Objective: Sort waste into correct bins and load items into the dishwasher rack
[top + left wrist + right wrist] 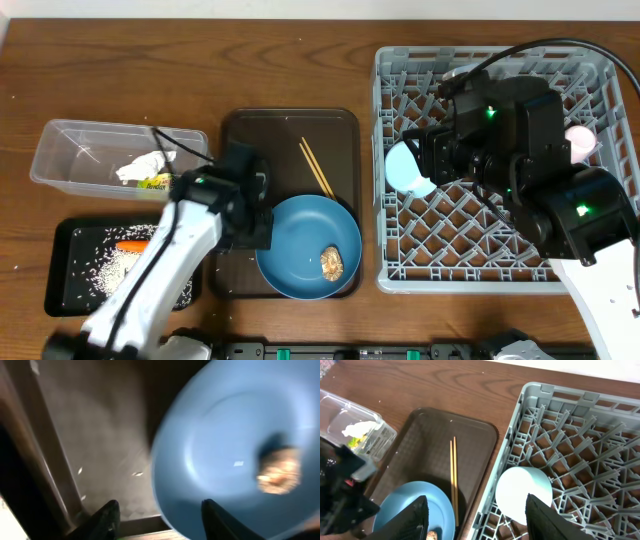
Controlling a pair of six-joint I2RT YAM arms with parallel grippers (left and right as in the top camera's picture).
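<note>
Left hand, open and empty, hangs at the left rim of the dark blue plate by the front edge of the worktop; I see the food lump just rightward.

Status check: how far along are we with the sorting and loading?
Done: napkin and wrapper in the tub; carrot and rice in the black tray; blue cup and pink cup in the rack. In hand: left gripper open at the rim of the plate. Left: food lump, then plate and chopsticks.
</note>
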